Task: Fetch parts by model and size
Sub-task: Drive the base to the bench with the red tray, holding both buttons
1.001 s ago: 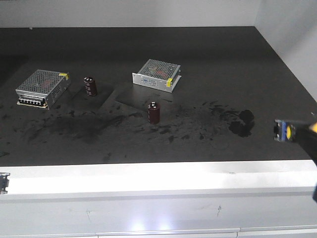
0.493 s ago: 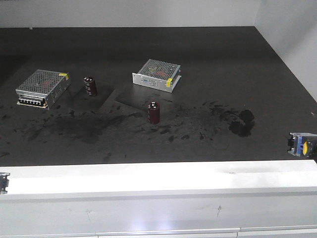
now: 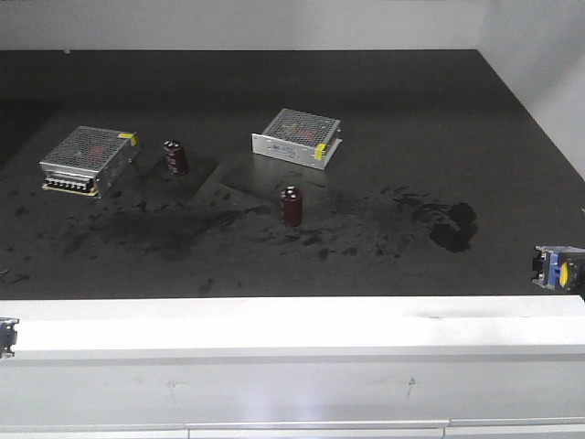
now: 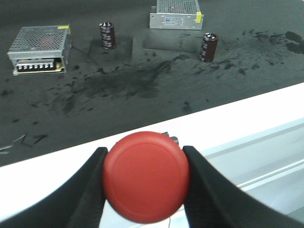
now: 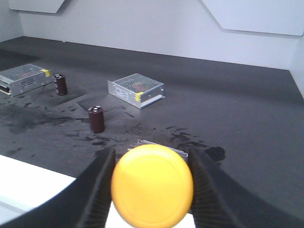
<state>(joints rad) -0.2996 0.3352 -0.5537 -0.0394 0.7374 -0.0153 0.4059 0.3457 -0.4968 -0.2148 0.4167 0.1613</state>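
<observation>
My left gripper [image 4: 147, 183] is shut on the red mushroom-cap switch [image 4: 147, 173]. Its black fingers [image 4: 90, 190] press both sides of the cap, above the white front ledge. My right gripper [image 5: 152, 192] is shut on the yellow-cap switch [image 5: 152, 183], held over the dark table's front edge. In the front view the yellow switch [image 3: 559, 268], with its dark base and blue trim, shows at the far right edge. A small dark and blue piece [image 3: 7, 336] shows at the far left edge. Both grippers' bodies are out of the front view.
Two silver mesh-topped boxes [image 3: 296, 137] [image 3: 89, 159] and two maroon capacitors [image 3: 292, 206] [image 3: 175, 156] stand on the stained black table [image 3: 384, 101]. A dark blot [image 3: 454, 227] lies at right. A white ledge [image 3: 274, 325] runs along the front; a grey wall [image 3: 548, 55] rises at right.
The yellow switch moved right and down to the frame's right edge, then stayed there. The table's objects have shifted slightly right in the front view.
</observation>
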